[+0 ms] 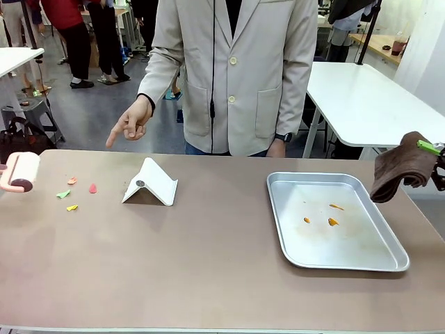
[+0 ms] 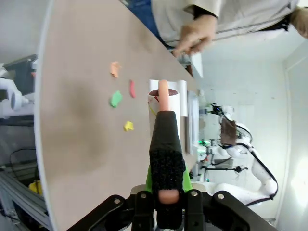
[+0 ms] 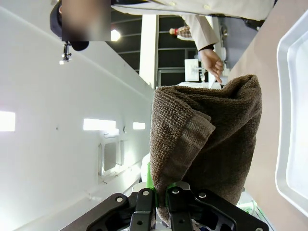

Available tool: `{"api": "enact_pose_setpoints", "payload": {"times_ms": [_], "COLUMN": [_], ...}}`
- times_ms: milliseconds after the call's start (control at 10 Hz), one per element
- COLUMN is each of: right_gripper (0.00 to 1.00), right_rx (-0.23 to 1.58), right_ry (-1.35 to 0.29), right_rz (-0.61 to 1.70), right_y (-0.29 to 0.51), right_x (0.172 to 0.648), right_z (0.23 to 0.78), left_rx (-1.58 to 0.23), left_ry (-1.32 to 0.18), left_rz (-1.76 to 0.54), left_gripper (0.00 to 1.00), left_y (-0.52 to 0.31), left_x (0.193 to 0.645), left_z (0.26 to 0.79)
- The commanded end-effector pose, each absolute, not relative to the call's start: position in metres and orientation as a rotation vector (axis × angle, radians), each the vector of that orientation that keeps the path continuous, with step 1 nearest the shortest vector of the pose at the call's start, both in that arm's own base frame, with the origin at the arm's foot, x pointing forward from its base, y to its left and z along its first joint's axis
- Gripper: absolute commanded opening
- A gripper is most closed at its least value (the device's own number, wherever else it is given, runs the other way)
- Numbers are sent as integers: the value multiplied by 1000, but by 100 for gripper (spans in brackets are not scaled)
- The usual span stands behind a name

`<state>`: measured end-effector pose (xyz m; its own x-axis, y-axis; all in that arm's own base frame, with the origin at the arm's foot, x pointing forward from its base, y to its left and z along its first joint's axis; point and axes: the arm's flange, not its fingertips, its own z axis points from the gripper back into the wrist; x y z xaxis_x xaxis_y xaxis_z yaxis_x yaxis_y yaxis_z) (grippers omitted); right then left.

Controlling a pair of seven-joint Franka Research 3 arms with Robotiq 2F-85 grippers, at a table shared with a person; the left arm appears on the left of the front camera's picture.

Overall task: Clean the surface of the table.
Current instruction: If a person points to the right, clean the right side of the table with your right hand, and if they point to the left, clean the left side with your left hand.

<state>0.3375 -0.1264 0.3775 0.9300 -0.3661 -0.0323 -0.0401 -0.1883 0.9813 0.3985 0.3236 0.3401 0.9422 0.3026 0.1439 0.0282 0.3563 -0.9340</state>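
The brownish-taupe table (image 1: 208,264) carries several small coloured scraps (image 1: 71,207) near its left end, also seen as scraps (image 2: 116,98) in the left wrist view. My left gripper (image 2: 167,185) is shut on the black-and-pink handle of a lint roller (image 2: 166,98). The roller (image 1: 21,172) hovers at the table's left edge, short of the scraps. My right gripper (image 1: 434,156) at the far right is shut on a folded brown towel (image 1: 402,172), held above the table's right edge. In the right wrist view the towel (image 3: 207,144) hangs from the gripper (image 3: 161,197).
A silver metal tray (image 1: 379,261) with a few orange bits lies right of centre. A white folded stand (image 1: 151,184) sits left of centre. A person in a beige jacket stands at the far side, one hand (image 1: 132,122) pointing down toward the scraps.
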Motion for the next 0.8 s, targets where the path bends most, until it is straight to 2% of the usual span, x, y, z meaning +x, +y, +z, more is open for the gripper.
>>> {"api": "enact_pose_setpoints", "payload": {"times_ms": [0, 700], "right_gripper": [2, 2], "right_rx": [1762, 1762], "right_ry": [-292, -292], "right_rz": [-305, -305], "right_y": [-128, -128], "right_x": [335, 335], "right_z": [383, 383], "left_rx": [-1128, -963], "left_ry": [-316, -288], "left_rz": [195, 309], "left_gripper": [22, 22], "left_y": [322, 311], "left_x": [405, 420], "left_z": [342, 326]}}
